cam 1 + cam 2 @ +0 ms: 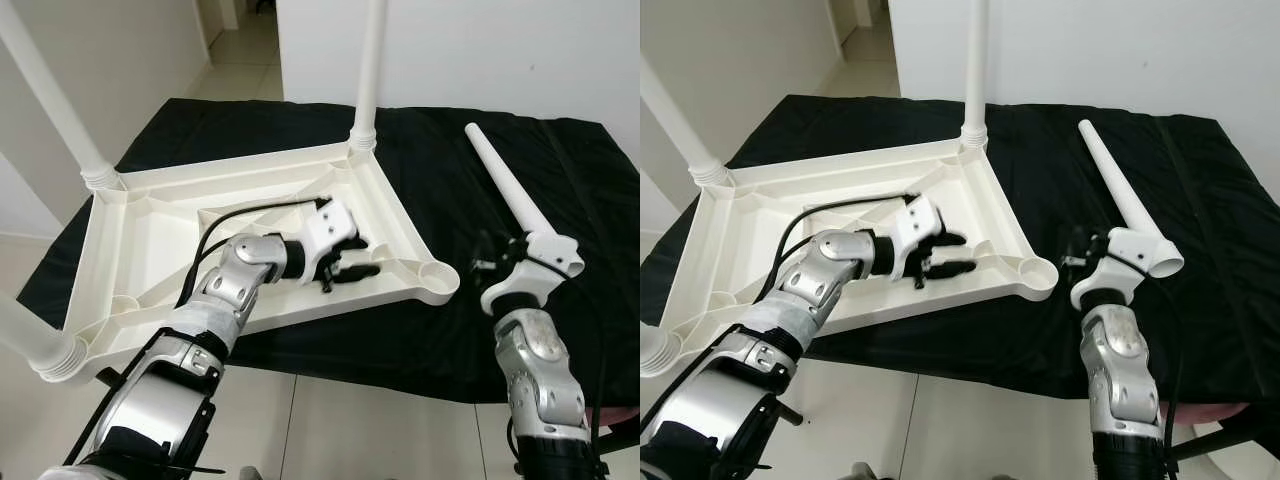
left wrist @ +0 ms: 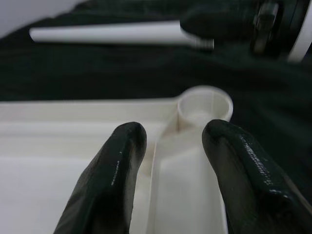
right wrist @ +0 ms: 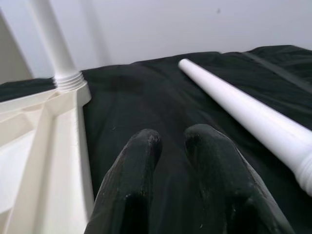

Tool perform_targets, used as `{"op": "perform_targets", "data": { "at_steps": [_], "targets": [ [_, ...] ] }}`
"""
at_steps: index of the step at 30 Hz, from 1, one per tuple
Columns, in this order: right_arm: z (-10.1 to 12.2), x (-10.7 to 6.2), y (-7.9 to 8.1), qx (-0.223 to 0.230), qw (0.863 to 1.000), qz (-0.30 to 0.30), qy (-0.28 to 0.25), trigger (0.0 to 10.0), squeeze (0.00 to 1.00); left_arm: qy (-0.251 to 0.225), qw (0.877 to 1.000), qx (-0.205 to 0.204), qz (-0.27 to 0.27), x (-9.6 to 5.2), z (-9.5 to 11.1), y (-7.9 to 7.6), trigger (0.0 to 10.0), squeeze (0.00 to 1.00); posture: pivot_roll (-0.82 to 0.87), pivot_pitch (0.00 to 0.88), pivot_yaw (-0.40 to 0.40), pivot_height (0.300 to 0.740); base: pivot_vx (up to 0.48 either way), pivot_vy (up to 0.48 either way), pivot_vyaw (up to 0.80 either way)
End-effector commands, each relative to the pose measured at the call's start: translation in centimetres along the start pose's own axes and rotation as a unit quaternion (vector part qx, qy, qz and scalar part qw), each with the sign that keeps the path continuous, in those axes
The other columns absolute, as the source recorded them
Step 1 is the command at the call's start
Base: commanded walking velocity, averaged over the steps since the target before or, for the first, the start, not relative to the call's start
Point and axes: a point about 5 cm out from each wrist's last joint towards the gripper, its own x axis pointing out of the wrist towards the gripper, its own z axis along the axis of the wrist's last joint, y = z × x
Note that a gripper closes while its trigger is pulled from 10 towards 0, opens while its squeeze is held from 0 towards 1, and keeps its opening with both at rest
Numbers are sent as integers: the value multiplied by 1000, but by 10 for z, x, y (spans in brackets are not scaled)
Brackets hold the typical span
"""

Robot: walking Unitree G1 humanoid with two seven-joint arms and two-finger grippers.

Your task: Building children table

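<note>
Loose table leg (image 1: 508,190), tip away

Upturned tabletop (image 1: 150,215) on cloth-covered table (image 1: 440,170), loose leg (image 1: 505,190) to its right, left hand (image 1: 345,262) inside tabletop

Upside-down children's tabletop (image 1: 150,215): plain cream-white plastic, no pattern. Three fitted table legs (image 1: 370,70): same white, ribbed collars at base. Loose table leg (image 1: 505,185) at 3 o'clock: white, plain. Cloth on worktop (image 1: 450,160): solid black, no print, slight sheen on folds. Left gripper (image 1: 350,258): glossy black fingers, white wrist housing, silver arm with black cable. Right gripper (image 3: 170,146): black fingers, white housing, silver forearm. Wall (image 1: 480,50) at 12 o'clock: flat white. Floor (image 1: 380,430) at 6 o'clock: pale off-white tiles, thin grey grout lines.
</note>
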Motion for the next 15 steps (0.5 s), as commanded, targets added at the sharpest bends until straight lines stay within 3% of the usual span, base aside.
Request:
{"op": "perform_targets", "data": {
  "at_steps": [1,5,9,10,15],
  "targets": [
    [-6,1,-1,1,1000,-21,5,10000,0,-23,998,-16,49,-4,8,6,10000,0,-115,0,51,740,0,0,0],
    [-13,8,-5,22,997,-72,10,10000,0,-56,994,-8,94,-8,22,6,10000,0,-100,0,37,740,0,0,0],
    [-17,10,-6,29,996,-86,13,10000,0,-65,992,-13,110,-9,24,5,10000,0,-96,0,33,740,0,0,0],
    [-26,13,-8,59,993,-104,22,10000,1000,-73,987,-41,136,-10,25,-1,10000,0,-82,0,25,740,0,0,0],
    [-33,16,-13,93,987,-132,19,10000,1000,-77,983,-67,150,-10,26,-14,10000,0,-59,8,13,740,0,0,0]
  ]
}}
